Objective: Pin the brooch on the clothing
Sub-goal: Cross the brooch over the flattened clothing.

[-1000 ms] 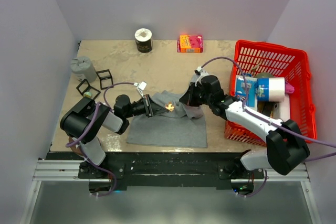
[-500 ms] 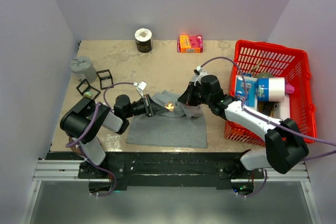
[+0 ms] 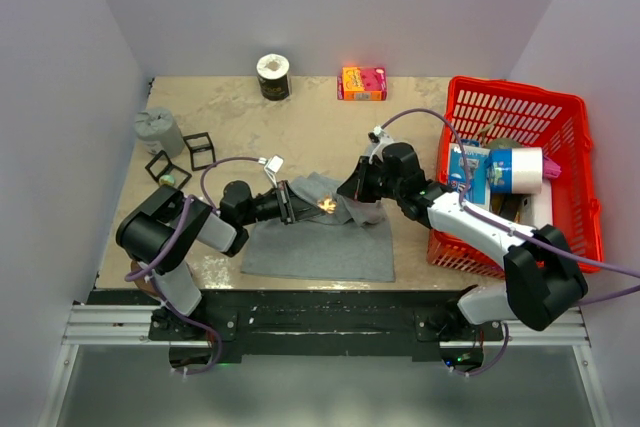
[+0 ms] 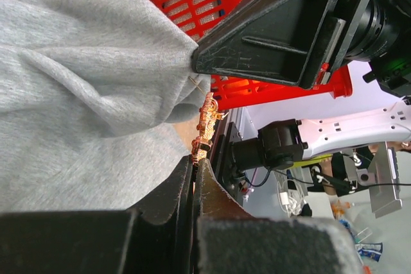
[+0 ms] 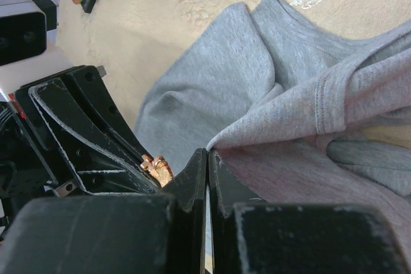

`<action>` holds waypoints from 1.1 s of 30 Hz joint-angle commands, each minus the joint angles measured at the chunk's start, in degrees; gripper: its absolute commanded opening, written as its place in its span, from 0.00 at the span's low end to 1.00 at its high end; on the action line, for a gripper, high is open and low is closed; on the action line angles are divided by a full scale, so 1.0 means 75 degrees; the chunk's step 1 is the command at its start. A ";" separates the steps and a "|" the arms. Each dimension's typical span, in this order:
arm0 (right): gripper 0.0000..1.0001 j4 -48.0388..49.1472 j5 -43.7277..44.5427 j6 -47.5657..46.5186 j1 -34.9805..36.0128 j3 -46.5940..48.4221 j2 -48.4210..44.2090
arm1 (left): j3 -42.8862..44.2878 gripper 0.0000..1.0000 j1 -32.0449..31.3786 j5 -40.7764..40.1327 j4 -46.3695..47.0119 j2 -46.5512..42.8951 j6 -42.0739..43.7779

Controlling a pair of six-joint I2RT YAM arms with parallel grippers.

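Gripping brooch (image 3: 326, 205) beside clothing (image 3: 320, 247) (perhaps touching)

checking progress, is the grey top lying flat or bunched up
Partly bunched: the right pincer pinches a fold of the grey top up; its near part lies flat.

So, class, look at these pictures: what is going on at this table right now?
The right gripper is shut on a raised fold of the grey tank top. The left gripper grips the small orange brooch at its fingertips and holds it right against that fold. Whether the pin has pierced the cloth cannot be told.
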 commanded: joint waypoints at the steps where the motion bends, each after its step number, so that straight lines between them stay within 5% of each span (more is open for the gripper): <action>1: 0.00 0.0363 -0.0237 0.0087 -0.0005 -0.0039 -0.0042 | 0.0111 0.00 -0.0035 -0.0324 0.1185 0.0069 0.0168; 33: 0.00 0.0609 -0.0507 0.0239 0.0030 -0.0121 0.0098 | 0.0674 0.00 -0.0024 -0.0981 -0.0057 0.0327 0.0531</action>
